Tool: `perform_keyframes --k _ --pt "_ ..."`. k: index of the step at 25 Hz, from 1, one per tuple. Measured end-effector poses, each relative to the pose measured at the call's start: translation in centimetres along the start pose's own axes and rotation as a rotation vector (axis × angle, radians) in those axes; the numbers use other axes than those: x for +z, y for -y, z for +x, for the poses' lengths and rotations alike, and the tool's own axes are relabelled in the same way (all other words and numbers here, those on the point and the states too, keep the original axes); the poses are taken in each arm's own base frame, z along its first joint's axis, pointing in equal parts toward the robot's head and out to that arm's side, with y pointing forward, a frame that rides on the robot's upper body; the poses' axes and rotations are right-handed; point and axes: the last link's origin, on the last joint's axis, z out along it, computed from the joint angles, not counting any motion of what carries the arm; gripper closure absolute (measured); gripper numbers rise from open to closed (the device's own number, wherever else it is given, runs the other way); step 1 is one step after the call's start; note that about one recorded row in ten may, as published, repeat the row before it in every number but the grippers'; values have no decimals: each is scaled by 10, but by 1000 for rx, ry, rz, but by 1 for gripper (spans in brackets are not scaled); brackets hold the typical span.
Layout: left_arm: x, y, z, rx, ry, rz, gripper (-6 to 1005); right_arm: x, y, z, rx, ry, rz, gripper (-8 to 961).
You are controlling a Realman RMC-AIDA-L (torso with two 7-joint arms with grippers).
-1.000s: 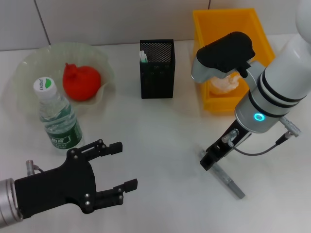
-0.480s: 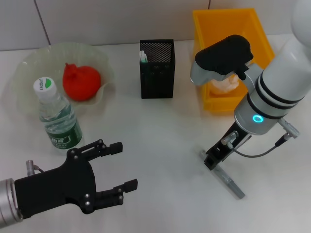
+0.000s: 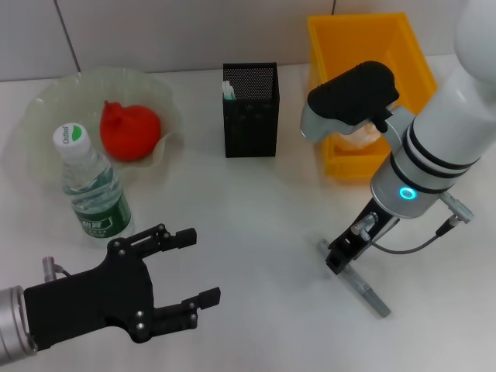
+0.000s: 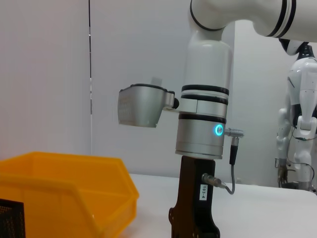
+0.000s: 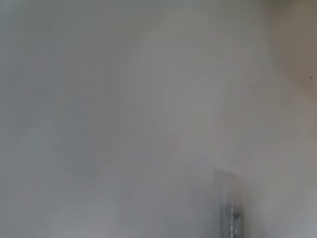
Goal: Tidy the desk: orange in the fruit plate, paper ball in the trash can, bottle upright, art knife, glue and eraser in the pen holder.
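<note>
The grey art knife (image 3: 366,289) lies flat on the white table at the right. My right gripper (image 3: 338,259) points down onto the knife's left end; the right wrist view shows a grey piece of the art knife (image 5: 231,221). At the front left my left gripper (image 3: 203,264) hovers open and holds nothing. The orange (image 3: 129,130) rests in the pale fruit plate (image 3: 46,101). In front of the plate the bottle (image 3: 93,186) stands upright. A black mesh pen holder (image 3: 250,116) stands at the back centre with something white in it. The paper ball (image 3: 358,136) lies in the yellow trash can (image 3: 364,35).
The left wrist view looks across the table at my right arm (image 4: 202,124), with the yellow trash can (image 4: 64,193) to one side. A white wall runs along the table's far edge.
My right arm has leaned slightly to the left while its gripper stays at the knife's end. The left arm and the other objects have not moved.
</note>
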Motion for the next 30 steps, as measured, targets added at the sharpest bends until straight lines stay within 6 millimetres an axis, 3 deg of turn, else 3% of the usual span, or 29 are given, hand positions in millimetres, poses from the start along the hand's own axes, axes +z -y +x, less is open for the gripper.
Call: perform_keyframes --k 5,15,18,30 --pt "0 0 1 -1 -4 -1 199 2 -1 -1 -8 -4 4 604" --pt "-1 -1 -1 -6 -4 -1 199 5 -4 0 -27 -22 11 712" --pt "-1 -1 0 -6 -4 -2 199 5 -3 0 -25 -22 10 802" --pt "-1 -1 0 -6 -5 -5 199 2 -3 -1 -25 -5 12 812"
